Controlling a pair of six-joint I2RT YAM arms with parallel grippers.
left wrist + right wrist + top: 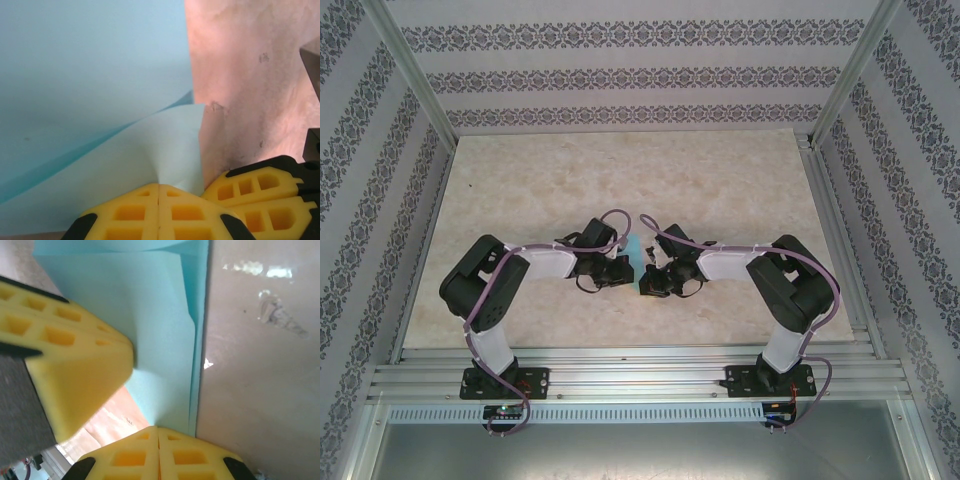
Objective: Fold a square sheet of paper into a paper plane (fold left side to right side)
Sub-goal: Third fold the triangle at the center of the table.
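The light-blue square sheet of paper [637, 257] shows as a small sliver between the two wrists at the table's middle. In the left wrist view the sheet [90, 75] lies partly doubled over, one lifted layer puckering into my left gripper [159, 185], which is shut on it. My right gripper [158, 428] is shut on the sheet [160, 330] near its stacked right edges. The two grippers sit close together: the right one's yellow fingers [260, 192] appear beside the left, and the left one's fingers [70, 365] hang over the paper. From above, left gripper [620, 268] and right gripper [655, 278] almost touch.
The beige marbled table [620, 170] stretches away behind and to both sides of the arms. Patterned walls [640, 70] close in the back and sides. Aluminium rails [640, 375] with the arm bases run along the near edge.
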